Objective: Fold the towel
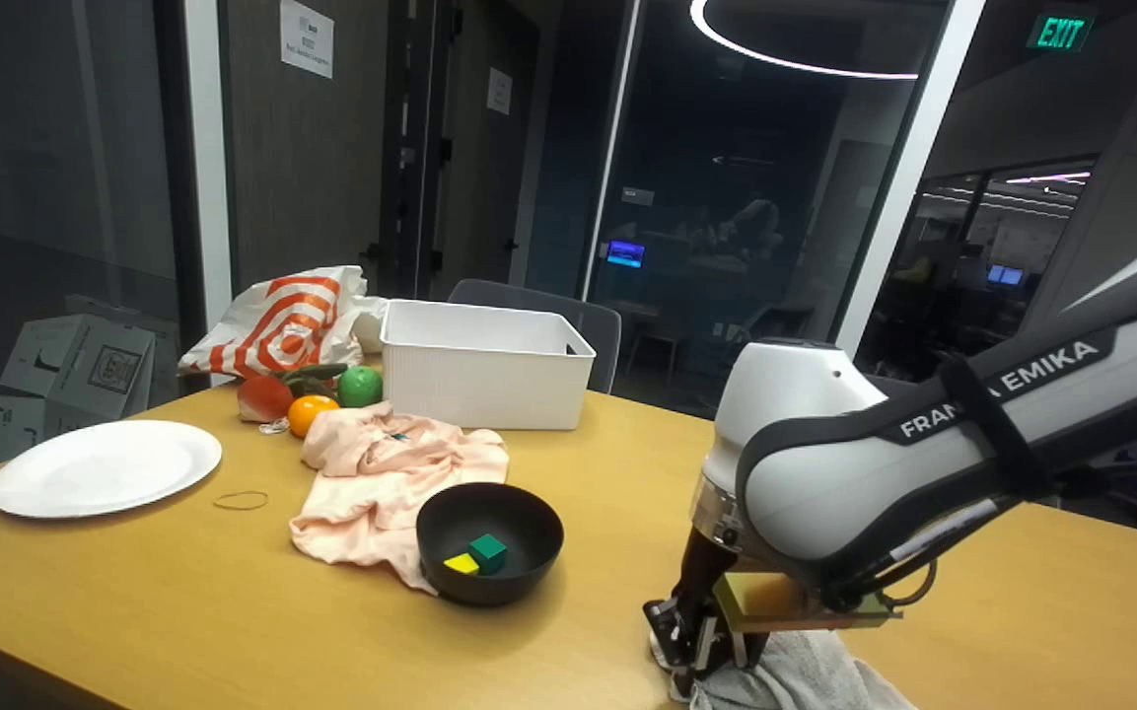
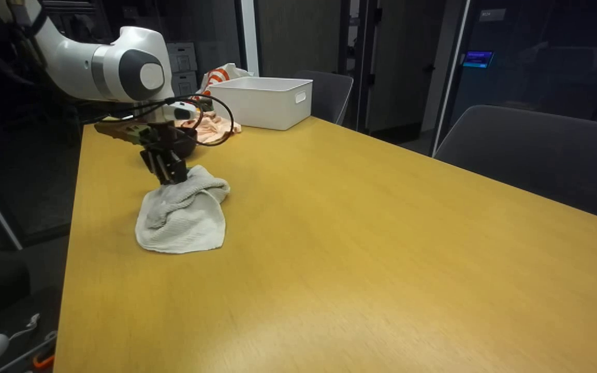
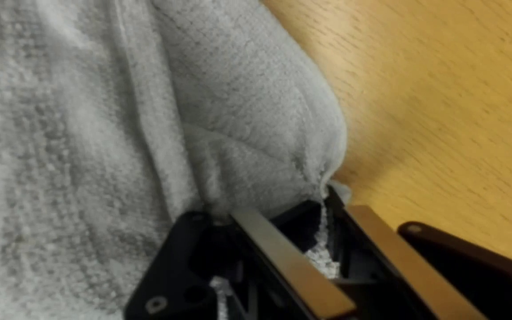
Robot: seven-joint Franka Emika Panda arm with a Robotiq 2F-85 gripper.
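Observation:
The towel (image 2: pixel 187 230) lies crumpled on the table, a pale whitish-grey cloth with a raised fold across its top. In an exterior view the lower frame edge cuts off part of the towel (image 1: pixel 805 675). My gripper (image 2: pixel 175 180) points down at the towel's side nearest the black bowl. Up close in the wrist view, a bunched edge of the towel (image 3: pixel 256 89) runs in between the dark fingertips of my gripper (image 3: pixel 322 200), which is shut on it. A small tip of cloth pokes out past the fingers.
A black bowl (image 1: pixel 529 523) with a green and a yellow block stands near the arm. Beyond it are a pinkish-cream cloth (image 1: pixel 386 493), a white bin (image 1: pixel 484 380), several produce items, a red-and-white bag (image 1: pixel 282 325) and a white plate (image 1: pixel 105 468). The table edge (image 2: pixel 70 233) runs close beside the towel.

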